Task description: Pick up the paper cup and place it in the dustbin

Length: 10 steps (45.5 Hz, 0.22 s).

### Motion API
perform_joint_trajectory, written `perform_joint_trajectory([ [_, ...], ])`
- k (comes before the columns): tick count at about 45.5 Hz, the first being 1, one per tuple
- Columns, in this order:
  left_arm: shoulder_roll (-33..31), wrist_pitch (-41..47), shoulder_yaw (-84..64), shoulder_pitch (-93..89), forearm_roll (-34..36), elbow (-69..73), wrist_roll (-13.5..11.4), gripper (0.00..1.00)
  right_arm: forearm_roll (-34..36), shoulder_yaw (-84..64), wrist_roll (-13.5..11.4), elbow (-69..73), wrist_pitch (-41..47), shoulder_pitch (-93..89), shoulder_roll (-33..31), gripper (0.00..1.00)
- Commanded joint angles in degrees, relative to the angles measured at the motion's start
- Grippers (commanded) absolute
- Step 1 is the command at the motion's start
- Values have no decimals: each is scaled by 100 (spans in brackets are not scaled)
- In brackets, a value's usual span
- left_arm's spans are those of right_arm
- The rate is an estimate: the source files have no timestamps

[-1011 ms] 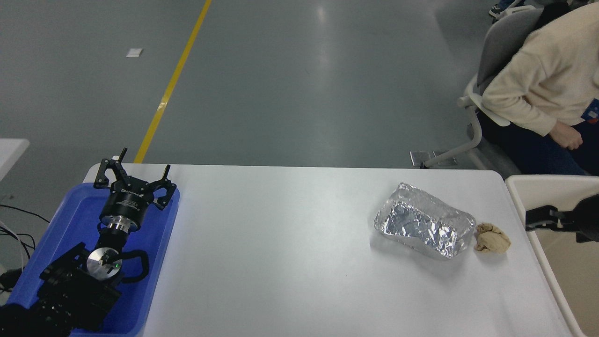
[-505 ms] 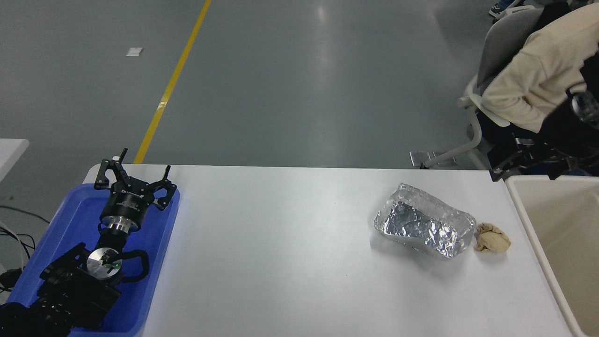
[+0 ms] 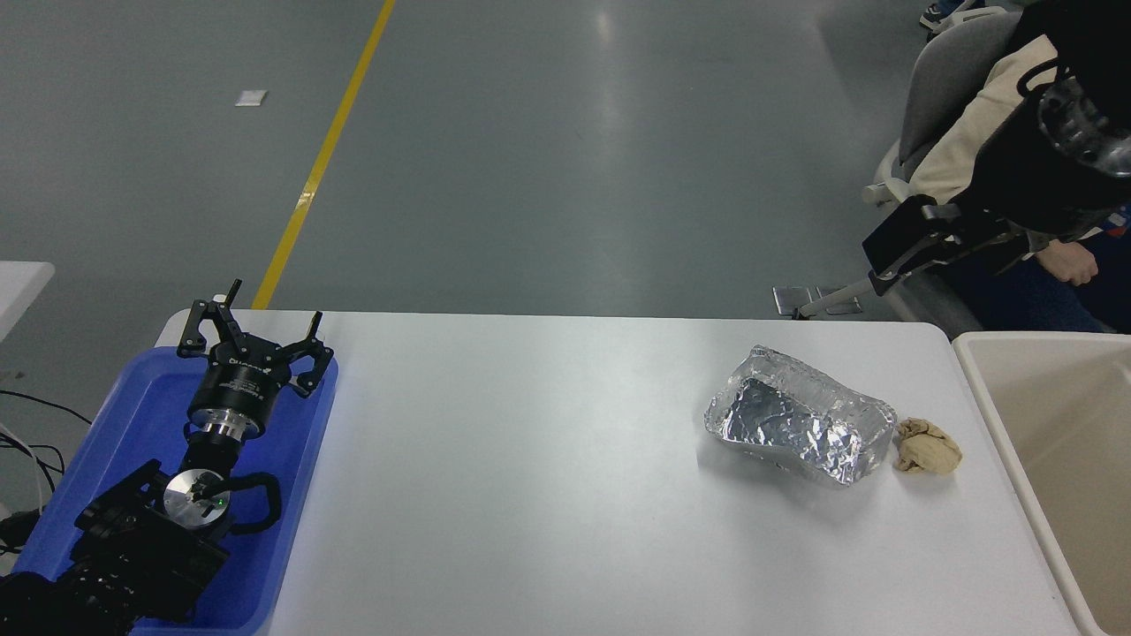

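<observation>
The right gripper (image 3: 888, 256) is hanging high above the table's (image 3: 548, 495) far right corner, its jaws open. The left gripper (image 3: 252, 331) is lying spread wide over the blue tray (image 3: 300, 495). No paper cup is showing; the dustbin's (image 3: 990, 397) visible interior is showing only bare beige wall.

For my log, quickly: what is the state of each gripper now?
Left gripper: open, holding nothing, over the blue tray.
Right gripper: open, holding nothing.

foil tray (image 3: 800, 426): crinkled shiny metal foil
paper wad (image 3: 928, 446): crumpled matt tan
dustbin (image 3: 1056, 415): smooth beige plastic
worktop (image 3: 530, 477): smooth white, slight sheen
</observation>
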Motion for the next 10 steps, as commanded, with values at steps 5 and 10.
perform_joint_trajectory([
  [5, 0, 0, 0, 0, 0, -3, 0, 100, 2, -615, 0, -14, 11, -18, 4, 100],
  [10, 0, 0, 0, 0, 0, -3, 0, 100, -7, -783, 0, -14, 11, -71, 4, 100],
])
